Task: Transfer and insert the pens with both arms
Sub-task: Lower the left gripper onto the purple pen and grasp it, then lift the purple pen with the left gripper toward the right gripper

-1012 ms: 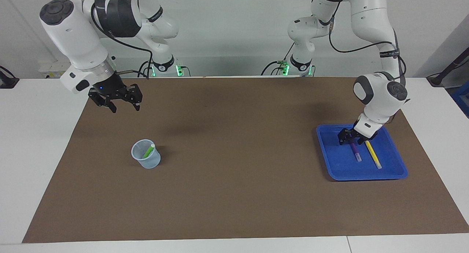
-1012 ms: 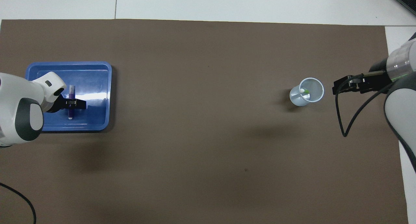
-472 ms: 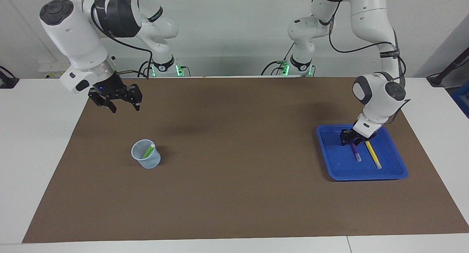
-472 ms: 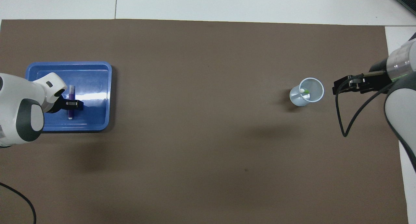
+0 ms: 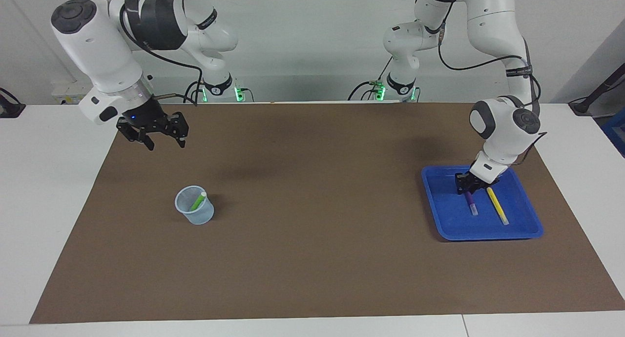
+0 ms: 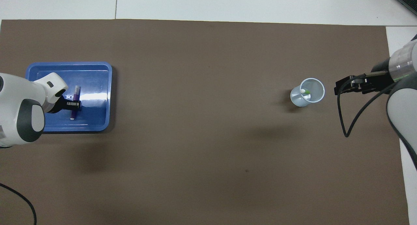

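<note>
The purple pen (image 5: 471,202) lies in the blue tray (image 5: 481,237) at the left arm's end of the table, and my left gripper (image 5: 466,186) is down in the tray, closing around its middle. From overhead the purple pen (image 6: 76,92) sits slightly tilted in the left gripper (image 6: 74,103). The yellow pen (image 5: 497,205) lies beside it in the tray, hidden under the arm in the overhead view. The green pen (image 5: 197,201) (image 6: 305,91) stands slanted in a clear cup (image 5: 195,211) (image 6: 308,92). My right gripper (image 5: 167,145) (image 6: 336,88) hangs open over the mat beside the cup, holding nothing.
A brown mat (image 5: 312,259) covers most of the white table. The blue tray (image 6: 97,67) sits near the mat's edge at the left arm's end. A black cable (image 6: 342,120) loops down from the right wrist over the mat.
The left gripper's fingers have closed in on the purple pen, and the pen has turned slightly in the tray. The right arm has hardly moved.
</note>
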Robot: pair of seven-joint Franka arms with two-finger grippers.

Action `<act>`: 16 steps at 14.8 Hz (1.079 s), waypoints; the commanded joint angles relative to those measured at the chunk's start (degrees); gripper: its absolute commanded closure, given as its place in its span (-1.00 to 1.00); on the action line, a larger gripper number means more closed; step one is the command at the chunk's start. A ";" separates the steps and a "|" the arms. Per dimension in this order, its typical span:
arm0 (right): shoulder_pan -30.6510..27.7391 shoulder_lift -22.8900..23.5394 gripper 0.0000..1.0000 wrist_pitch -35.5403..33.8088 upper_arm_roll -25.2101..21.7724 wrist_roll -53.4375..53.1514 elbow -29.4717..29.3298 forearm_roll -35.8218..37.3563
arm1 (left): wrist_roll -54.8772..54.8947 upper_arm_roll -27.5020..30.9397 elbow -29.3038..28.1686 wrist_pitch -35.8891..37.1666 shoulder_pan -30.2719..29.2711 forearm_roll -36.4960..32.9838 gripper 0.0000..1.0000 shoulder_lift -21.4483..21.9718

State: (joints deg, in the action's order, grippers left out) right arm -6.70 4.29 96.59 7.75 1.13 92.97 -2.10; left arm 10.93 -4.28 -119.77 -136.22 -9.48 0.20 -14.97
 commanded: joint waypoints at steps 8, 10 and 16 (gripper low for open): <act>-0.69 -1.31 -0.63 -0.53 0.51 0.10 1.25 0.78 | -2.22 -0.12 7.51 8.75 0.34 -0.65 1.00 -1.02; -0.69 -1.39 -0.63 -0.35 0.42 0.10 1.43 0.78 | -5.37 -0.38 12.17 13.76 0.95 0.06 1.00 -2.07; -0.69 -1.48 -0.63 -0.53 0.51 0.01 1.61 0.08 | -24.77 -0.82 17.36 23.34 6.04 8.23 1.00 0.29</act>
State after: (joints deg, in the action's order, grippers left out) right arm -6.80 4.29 96.59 7.77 1.14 93.14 -2.10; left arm -6.72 -5.41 -104.74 -117.13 -5.39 7.50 -15.48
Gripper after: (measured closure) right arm 0.181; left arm 0.833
